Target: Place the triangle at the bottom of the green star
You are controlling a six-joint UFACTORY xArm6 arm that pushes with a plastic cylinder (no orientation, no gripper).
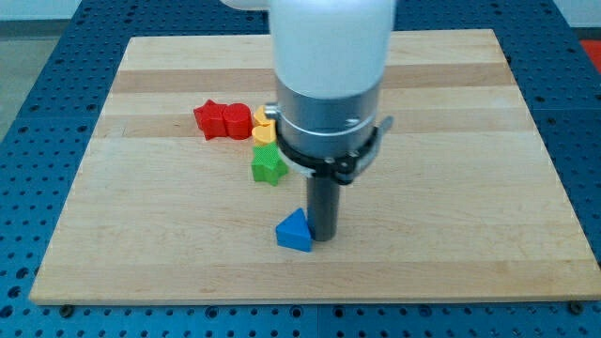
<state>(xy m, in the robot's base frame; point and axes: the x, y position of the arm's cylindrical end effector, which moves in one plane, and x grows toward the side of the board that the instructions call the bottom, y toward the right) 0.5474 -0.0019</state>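
Note:
A blue triangle block (294, 230) lies on the wooden board (470, 188), below the green star (268, 165) and a little to its right. My tip (323, 238) touches the board at the triangle's right side, right against it. The green star sits just below a yellow block (263, 124), which the arm partly hides. There is a gap of bare wood between the star and the triangle.
Two red blocks (222, 120) sit side by side to the left of the yellow block, touching it. The arm's large white and grey body (329, 84) hides the board's top middle. Blue perforated table surrounds the board.

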